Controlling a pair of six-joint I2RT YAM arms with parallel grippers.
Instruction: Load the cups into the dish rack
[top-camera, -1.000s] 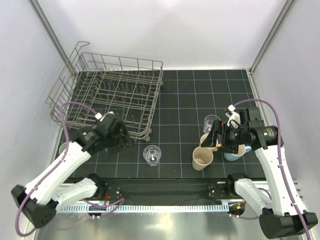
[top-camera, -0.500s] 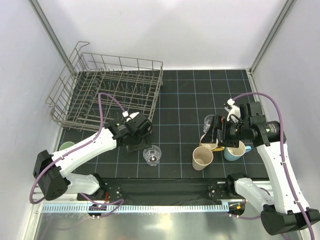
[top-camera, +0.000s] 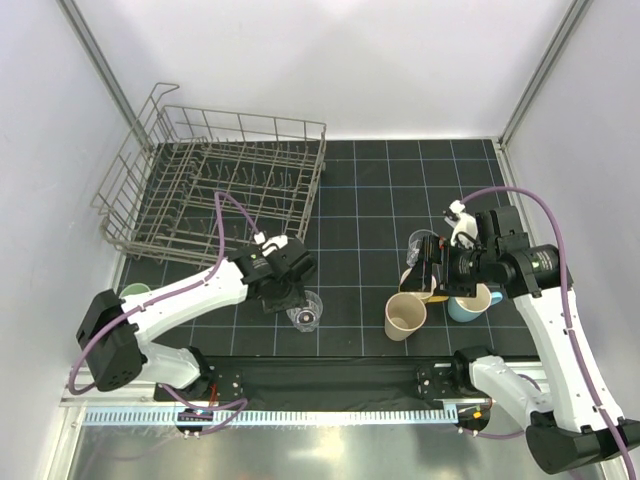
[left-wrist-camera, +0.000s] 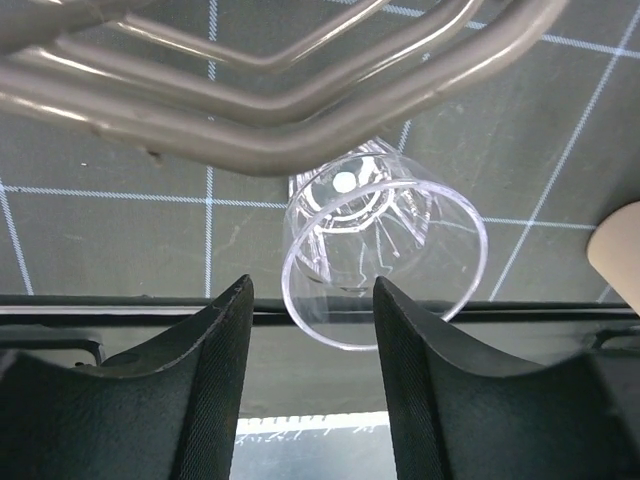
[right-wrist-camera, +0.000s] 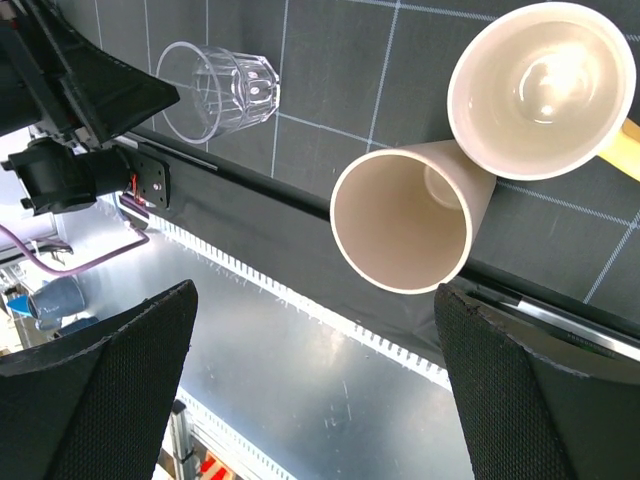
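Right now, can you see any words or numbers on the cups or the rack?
There are none to read. The clear cup, the tan cup, the cream mug and the dish rack are all plain, with no label, brand, number or sign showing in any view.

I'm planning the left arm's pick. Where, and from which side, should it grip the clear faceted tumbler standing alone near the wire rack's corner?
Probably best: take the clear tumbler by its smooth upper wall, one finger on each side of the round rim, coming down from above. It stands upright with its mouth up and bare mat beside it, and the left gripper is open near it.
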